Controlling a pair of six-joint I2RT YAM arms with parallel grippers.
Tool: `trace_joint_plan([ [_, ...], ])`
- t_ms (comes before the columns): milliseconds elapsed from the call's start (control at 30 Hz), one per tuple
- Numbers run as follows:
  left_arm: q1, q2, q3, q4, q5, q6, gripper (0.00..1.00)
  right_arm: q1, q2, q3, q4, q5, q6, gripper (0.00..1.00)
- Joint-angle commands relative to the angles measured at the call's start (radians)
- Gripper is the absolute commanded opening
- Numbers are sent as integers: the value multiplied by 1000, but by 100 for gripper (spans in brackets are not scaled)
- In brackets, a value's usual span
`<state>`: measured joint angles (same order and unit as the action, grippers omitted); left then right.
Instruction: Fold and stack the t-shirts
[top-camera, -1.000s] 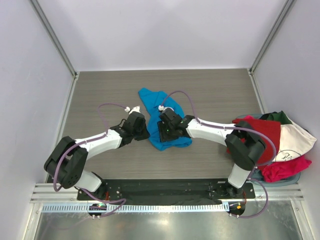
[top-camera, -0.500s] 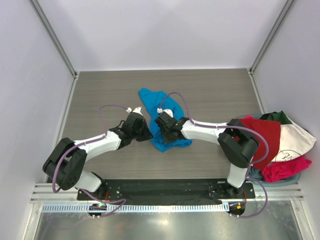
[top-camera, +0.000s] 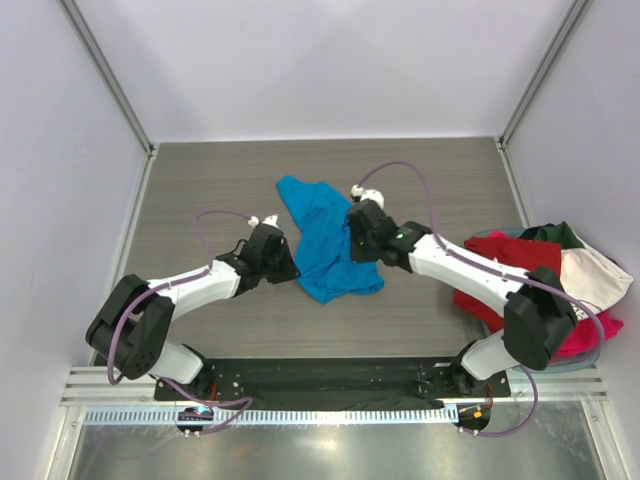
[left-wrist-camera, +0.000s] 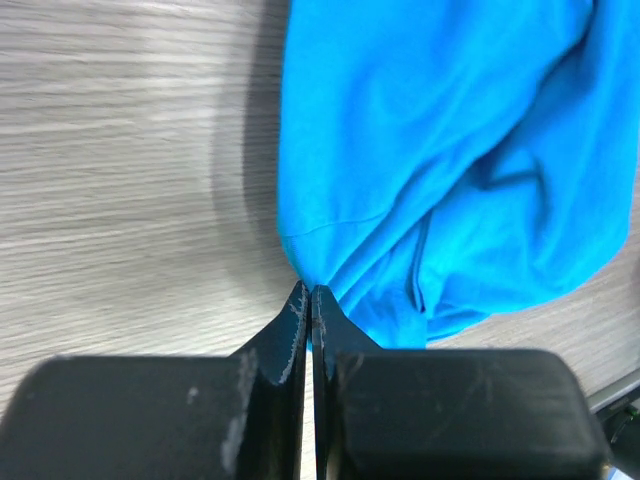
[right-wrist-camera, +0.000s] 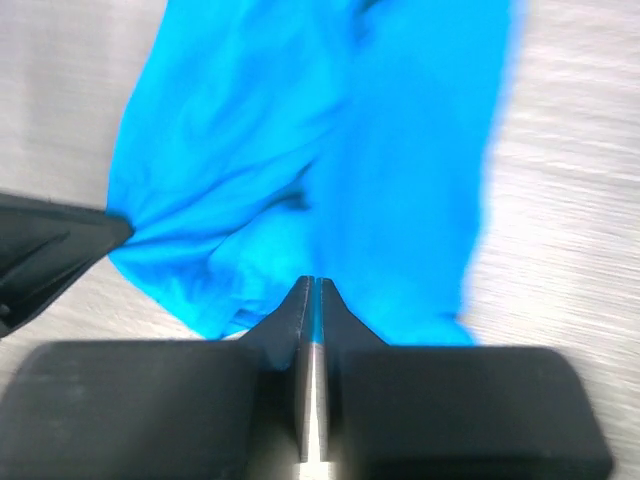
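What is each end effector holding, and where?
Left end effector pinches the blue t-shirt by its left edge; right end effector is shut above its right part, holding nothing.

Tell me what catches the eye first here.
A crumpled blue shirt lies in the middle of the table. The left gripper is shut on an edge of it; the right gripper is above it, empty. A pile of red, white, green and pink shirts sits at the right edge.

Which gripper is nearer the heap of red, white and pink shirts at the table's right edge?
Right. The right gripper is empty above the bright blue cloth shirt on the side toward the heap; the left gripper pinches its far edge.
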<state>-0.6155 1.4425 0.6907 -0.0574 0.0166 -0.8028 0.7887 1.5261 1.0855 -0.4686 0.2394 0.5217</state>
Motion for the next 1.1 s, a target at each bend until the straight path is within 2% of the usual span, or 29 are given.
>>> trace_joint_plan([
  [0,33,-36,20,-21,28,24,0,-60,-92,-13,-16,-44,-26,21],
  [67,34,-44,24,-19,48,27,0,-60,-77,-7,-15,-90,-29,30],
  [133,34,-42,26,-12,63,25,0,-33,-37,-6,-5,-112,-22,34],
  [333,34,7,18,21,95,17,0,69,66,14,50,-112,8,39],
  [467,34,15,4,42,108,13,0,80,137,43,51,-85,31,39],
  [633,34,9,-3,53,117,13,0,86,221,53,90,-92,41,45],
  [867,34,13,-13,77,135,10,0,87,270,50,137,-110,51,48],
  [933,33,15,-16,85,138,10,0,89,269,39,154,-136,54,52],
  [1000,34,18,-19,88,140,10,0,92,267,36,162,-143,58,49],
  [1067,34,16,-19,88,138,11,0,90,276,39,136,-85,64,37],
])
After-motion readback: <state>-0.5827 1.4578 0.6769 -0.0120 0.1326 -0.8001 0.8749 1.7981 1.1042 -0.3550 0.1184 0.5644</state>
